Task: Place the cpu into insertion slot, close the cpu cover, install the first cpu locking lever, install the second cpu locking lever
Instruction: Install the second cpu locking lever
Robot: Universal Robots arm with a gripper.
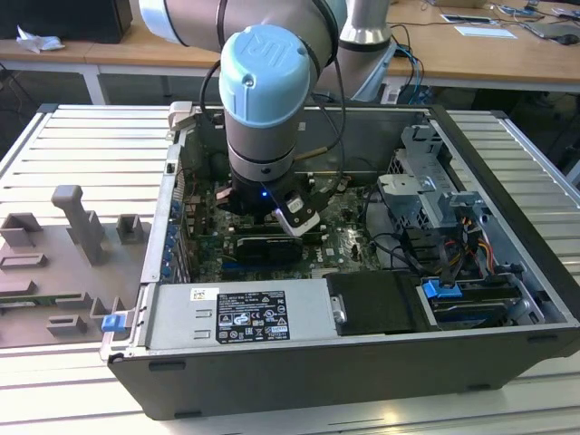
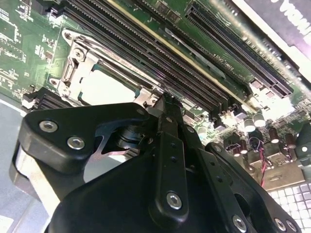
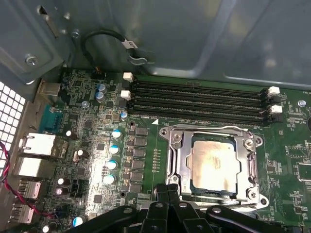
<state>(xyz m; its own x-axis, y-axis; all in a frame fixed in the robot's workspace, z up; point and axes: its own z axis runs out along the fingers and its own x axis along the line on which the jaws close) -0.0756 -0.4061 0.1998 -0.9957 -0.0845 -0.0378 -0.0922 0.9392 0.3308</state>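
Inside open computer case (image 1: 507, 172) on slatted metal table (image 1: 82, 154), cpu (image 3: 214, 164) seated.

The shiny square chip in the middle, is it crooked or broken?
No, nothing stands out. The cpu lies flat and square inside the cpu cover, with no cracks showing. The gripper sits right beside the frame's edge.

The cpu (image 3: 214, 165) lies in the insertion slot (image 3: 177, 162) under the closed cpu cover (image 3: 213, 132), beside the memory slots (image 3: 199, 99).
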